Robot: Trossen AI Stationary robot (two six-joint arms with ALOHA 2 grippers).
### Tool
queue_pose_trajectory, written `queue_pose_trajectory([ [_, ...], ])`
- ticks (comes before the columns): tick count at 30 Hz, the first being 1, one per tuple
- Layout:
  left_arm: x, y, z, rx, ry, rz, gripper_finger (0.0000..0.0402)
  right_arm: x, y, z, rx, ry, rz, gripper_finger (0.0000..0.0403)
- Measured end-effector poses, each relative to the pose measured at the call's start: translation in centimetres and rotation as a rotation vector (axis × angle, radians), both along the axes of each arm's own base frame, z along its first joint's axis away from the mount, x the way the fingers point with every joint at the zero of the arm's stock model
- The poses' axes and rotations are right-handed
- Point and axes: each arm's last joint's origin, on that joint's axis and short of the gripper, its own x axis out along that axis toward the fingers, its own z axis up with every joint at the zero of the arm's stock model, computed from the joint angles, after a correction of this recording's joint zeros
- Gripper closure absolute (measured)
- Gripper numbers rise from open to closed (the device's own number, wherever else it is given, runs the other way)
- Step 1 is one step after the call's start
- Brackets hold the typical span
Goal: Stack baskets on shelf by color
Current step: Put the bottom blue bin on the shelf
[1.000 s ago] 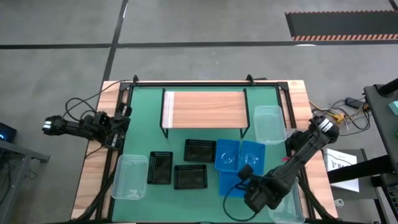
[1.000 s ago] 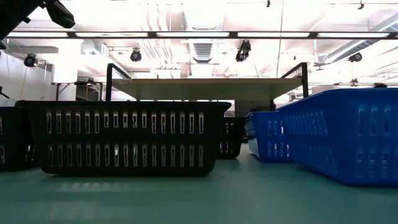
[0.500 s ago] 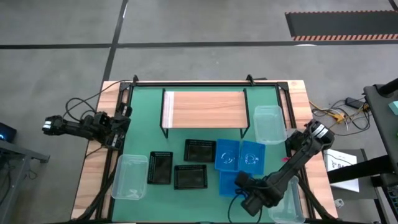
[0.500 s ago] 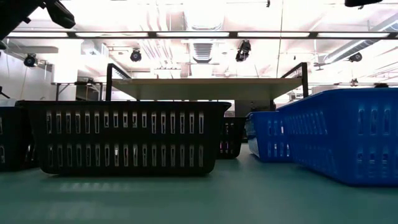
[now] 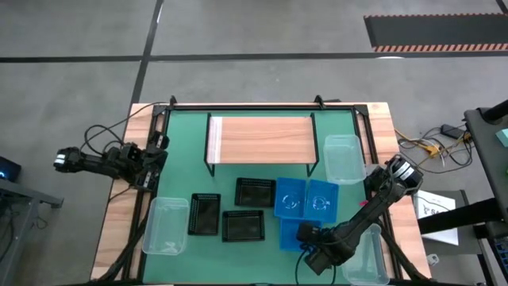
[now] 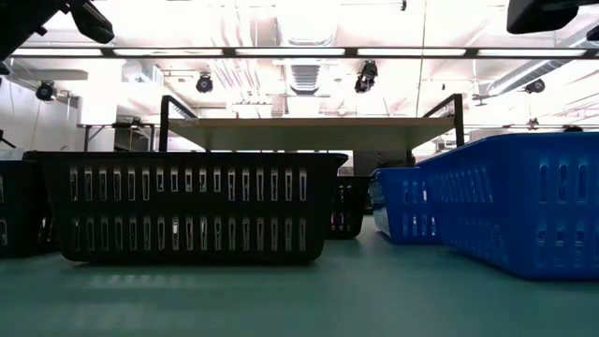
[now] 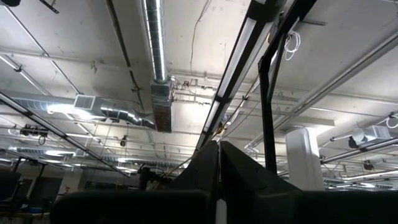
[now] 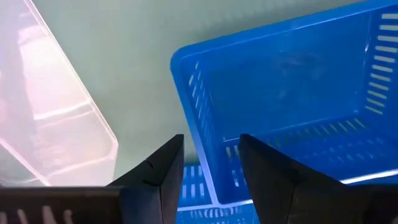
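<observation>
Three blue perforated baskets sit on the green table: two side by side point(image 5: 305, 197) and one nearer point(image 5: 292, 232). Three black mesh baskets point(image 5: 238, 210) rest to their left. Clear tubs lie at the near left point(image 5: 165, 226), the right point(image 5: 344, 157) and the near right point(image 5: 367, 260). The shelf point(image 5: 260, 139) stands at the far side with a bare wood top. My right gripper point(image 8: 211, 139) is open and stands astride the near blue basket's end wall point(image 8: 198, 118), one finger outside, one inside; I cannot tell whether it touches. My left gripper point(image 5: 157, 148) is shut at the table's left edge.
The near-right clear tub point(image 8: 50, 106) lies close beside my right gripper. In the low view a black basket point(image 6: 192, 206) and the blue baskets point(image 6: 505, 201) stand in front of the shelf point(image 6: 309, 129). Black frame rails run along the table's edges.
My right gripper has come down and opened at the near blue basket's end. The baskets and the left arm have stayed where they were.
</observation>
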Motion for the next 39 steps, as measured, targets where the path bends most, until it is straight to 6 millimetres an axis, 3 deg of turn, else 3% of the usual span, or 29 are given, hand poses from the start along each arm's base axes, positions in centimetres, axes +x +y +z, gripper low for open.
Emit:
queue_pose_trajectory([
  [14,0.1,0.0,-0.1,0.0,0.007,-0.004,0.0402,-0.1,-0.9,-3.1,0.024,-0.001,0.083,0.0257],
  [23,0.1,0.0,-0.1,0.002,0.007,-0.006,0.0402,0.0,-0.7,-2.9,0.046,-0.007,0.135,0.0353],
  [26,0.1,0.0,-0.1,0.002,0.007,-0.006,0.0402,0.2,-0.5,-2.7,0.081,-0.006,0.134,0.0387],
  [32,0.1,0.0,-0.1,0.003,0.008,-0.006,0.0402,0.7,0.1,-1.5,0.124,-0.039,0.09,0.0391],
  [39,0.2,0.0,-0.1,0.003,0.013,-0.006,0.0402,2.2,1.5,2.1,0.237,-0.13,0.049,0.0394],
])
